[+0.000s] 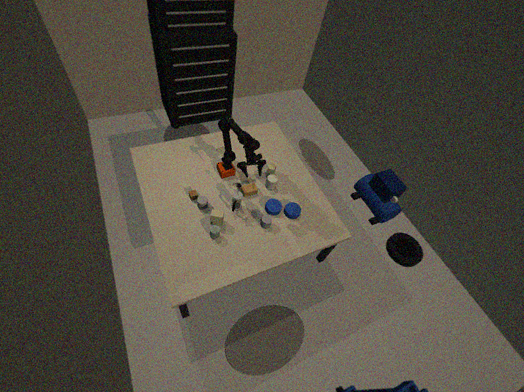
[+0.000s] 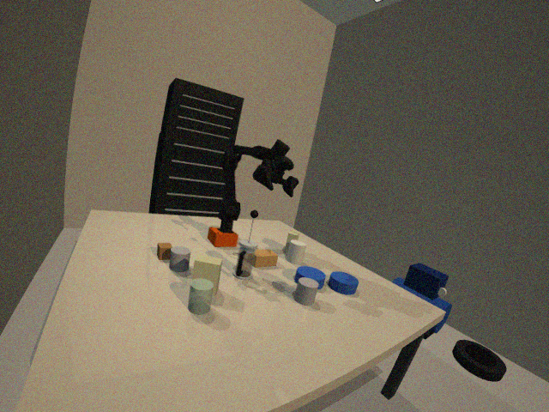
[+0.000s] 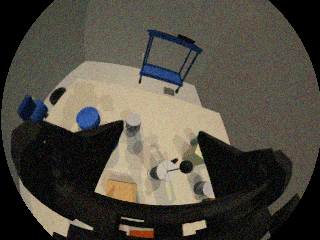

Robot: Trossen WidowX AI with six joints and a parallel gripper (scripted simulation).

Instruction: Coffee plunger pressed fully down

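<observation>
Glass makes up the body of the coffee press (image 2: 243, 264), a small see-through cylinder with a dark handle down its near side and a pale lid. A thin rod rises straight from the lid to a small black knob (image 2: 254, 214), so the plunger stands raised and the press itself sits upright. It stands on the table (image 2: 133, 354) near the middle of a scatter of things, in front of the arm's orange base (image 2: 222, 237) and just beside a tan block (image 2: 265, 257); a pale yellow block (image 2: 207, 270) and a grey can (image 2: 179, 258) lie off to its left in the exterior view.

The gripper (image 2: 277, 178) hangs high in the air, well above the knob and off to its right in the exterior view, touching nothing. Its fingers are spread almost as wide as they go and nothing is between them. In the wrist view the two dark fingers frame the table below, and the black knob (image 3: 186, 167) shows far beneath the gap between them, toward the right-hand finger.
</observation>
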